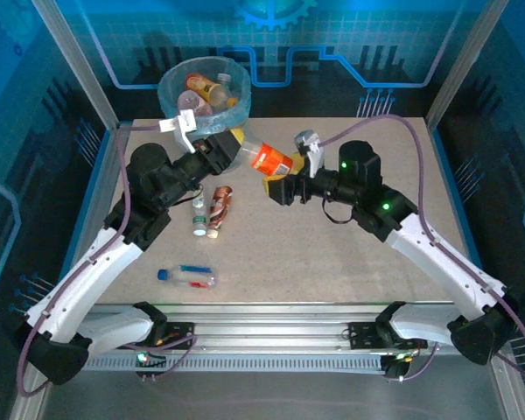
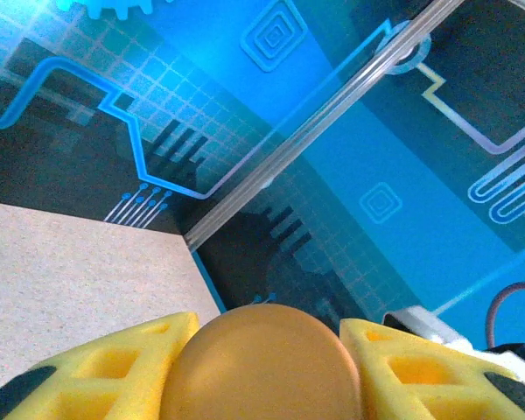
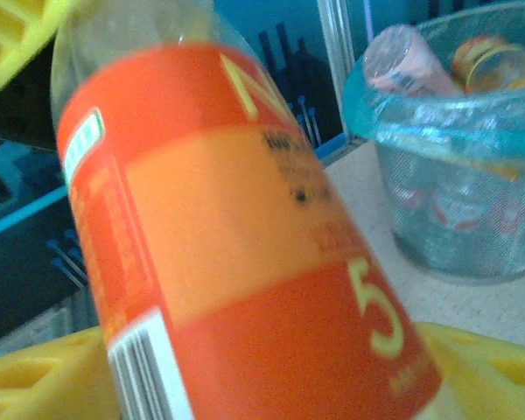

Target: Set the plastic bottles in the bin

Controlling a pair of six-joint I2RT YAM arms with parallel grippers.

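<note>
Orange bottle [image 1: 269,159] between the grippers, toward 12 o'clock.
Left gripper [image 1: 237,140] pinches its cap [image 2: 262,367]; right gripper [image 1: 274,187] has its jaws spread about the base. Bin [image 1: 164,94] sits at 11 o'clock, bottles [image 1: 208,87] inside.

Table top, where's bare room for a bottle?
Bare: the speckled beige table between the right arm and the near edge, and its far right corner. Crowded: around the crushed brown bottle left of centre, and by the round grey bin, where the orange-labelled bottle is held.
</note>
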